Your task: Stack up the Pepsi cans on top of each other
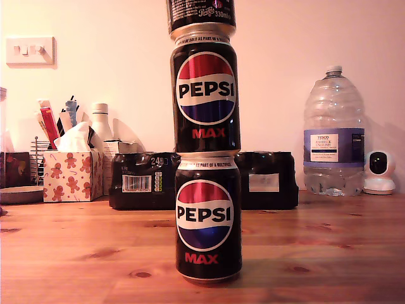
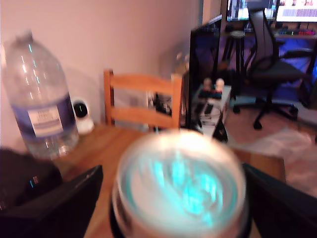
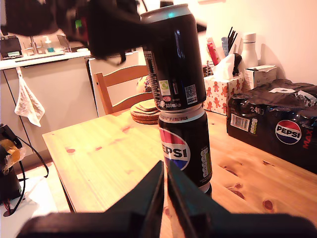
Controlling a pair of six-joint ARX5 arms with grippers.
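Three black Pepsi cans stand stacked on the wooden table (image 1: 76, 253) in the middle of the exterior view: a bottom can (image 1: 208, 218), a middle can (image 1: 205, 95) and a top can (image 1: 201, 16) cut off by the picture's upper edge. My first gripper (image 2: 173, 198) is shut on the top can (image 2: 181, 186), a dark finger on each side of its blurred silver lid. In the second wrist view it holds that top can (image 3: 173, 64) on the middle can (image 3: 185, 148). My second gripper (image 3: 164, 198) is shut and empty, near the stack, hiding the bottom can.
A shrink-wrapped black multipack (image 1: 142, 180) lies behind the stack. A large clear water bottle (image 1: 333, 133) and a small white camera (image 1: 380, 172) stand at the exterior view's right, a gingerbread tissue box (image 1: 71, 174) at its left. A wooden chair (image 2: 141, 101) is at the table's end.
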